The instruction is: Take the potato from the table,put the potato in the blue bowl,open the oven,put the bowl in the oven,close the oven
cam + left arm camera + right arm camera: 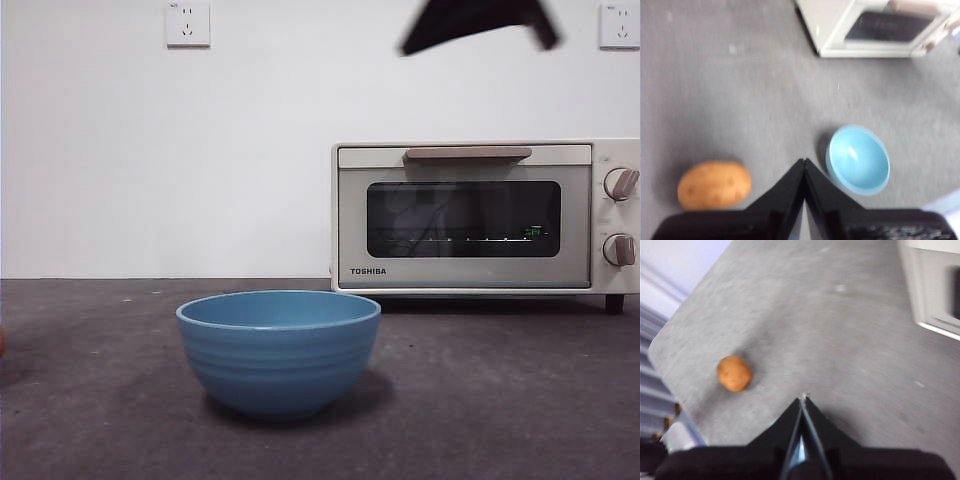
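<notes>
I saw the potato [714, 184] lying on the table [740, 100], apart from the empty bowl [858, 159]; the oven [485, 215] stood shut behind. Both grippers, left [804, 161] and right [803, 398], hung above with their 2 jaws pressed together, holding nothing

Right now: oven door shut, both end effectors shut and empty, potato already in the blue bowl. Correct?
One thing is wrong: the potato is not in the blue bowl. The left wrist view shows it on the table beside the bowl. The oven door is shut; the left end effector and right end effector are shut and empty.
</notes>
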Robot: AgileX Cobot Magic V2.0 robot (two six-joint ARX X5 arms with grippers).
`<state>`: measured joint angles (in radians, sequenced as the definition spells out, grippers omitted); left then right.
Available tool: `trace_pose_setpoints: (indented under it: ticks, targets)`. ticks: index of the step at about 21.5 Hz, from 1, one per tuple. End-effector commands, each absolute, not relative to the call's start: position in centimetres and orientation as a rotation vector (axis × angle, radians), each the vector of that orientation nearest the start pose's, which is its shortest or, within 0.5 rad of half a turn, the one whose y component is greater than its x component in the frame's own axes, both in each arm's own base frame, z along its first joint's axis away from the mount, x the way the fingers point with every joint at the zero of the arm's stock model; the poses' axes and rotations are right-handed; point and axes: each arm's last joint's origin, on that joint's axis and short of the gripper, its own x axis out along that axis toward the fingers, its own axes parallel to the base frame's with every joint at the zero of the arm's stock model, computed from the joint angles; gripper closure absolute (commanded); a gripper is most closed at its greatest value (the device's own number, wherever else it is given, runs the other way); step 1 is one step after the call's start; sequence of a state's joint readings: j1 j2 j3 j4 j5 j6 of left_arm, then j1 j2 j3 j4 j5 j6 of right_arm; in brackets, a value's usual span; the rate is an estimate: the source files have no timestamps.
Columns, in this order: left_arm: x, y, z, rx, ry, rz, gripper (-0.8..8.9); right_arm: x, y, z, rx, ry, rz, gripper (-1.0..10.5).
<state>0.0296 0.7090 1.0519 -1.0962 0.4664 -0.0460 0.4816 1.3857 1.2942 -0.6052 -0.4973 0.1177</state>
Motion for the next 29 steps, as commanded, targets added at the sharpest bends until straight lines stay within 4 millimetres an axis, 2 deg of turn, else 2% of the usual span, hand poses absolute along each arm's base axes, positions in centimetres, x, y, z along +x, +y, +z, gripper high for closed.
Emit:
trace_pose_setpoints:
  ticks: [1, 5, 10, 13, 16, 19, 20, 22, 24, 27, 29]
  targets:
    - [9.2, -1.1, 34.7, -0.198, 0.778, -0.422, 8.19, 25.9, 17.5, 34.3, 0.056, 0.772, 0.964, 9.5]
    - [8.0, -1.1, 34.6, -0.198, 0.799, -0.424, 8.19, 26.3, 21.6, 34.5, -0.011, 0.763, 1.059, 9.4]
    - [5.4, -1.2, 34.4, -0.201, 0.808, -0.422, 8.19, 26.4, 28.4, 34.2, -0.152, 0.714, 1.174, 9.4]
    - [4.0, -1.2, 34.4, -0.190, 0.774, -0.431, 8.19, 26.2, 32.3, 33.3, -0.237, 0.682, 1.212, 9.1]
    - [2.9, -1.3, 34.5, -0.171, 0.735, -0.453, 8.19, 25.8, 35.9, 31.6, -0.313, 0.667, 1.248, 7.2]
    - [2.1, -1.3, 34.5, -0.148, 0.707, -0.470, 8.19, 25.1, 38.9, 29.5, -0.380, 0.669, 1.307, 6.2]
    - [1.9, -1.3, 34.5, -0.135, 0.703, -0.470, 8.19, 24.7, 39.7, 28.7, -0.419, 0.664, 1.320, 5.3]
    - [1.7, -1.4, 34.5, -0.120, 0.699, -0.507, 8.19, 24.2, 41.0, 27.0, -0.495, 0.657, 1.305, 2.8]
    - [1.6, -1.4, 34.5, -0.101, 0.698, -0.546, 8.19, 23.8, 42.1, 25.5, -0.555, 0.638, 1.301, 1.4]
    - [1.6, -1.4, 34.4, -0.074, 0.702, -0.548, 8.19, 23.3, 43.2, 23.7, -0.682, 0.589, 1.276, 1.2]
    - [1.6, -1.4, 34.4, -0.066, 0.703, -0.548, 8.19, 23.4, 43.8, 22.4, -0.688, 0.590, 1.255, 0.8]
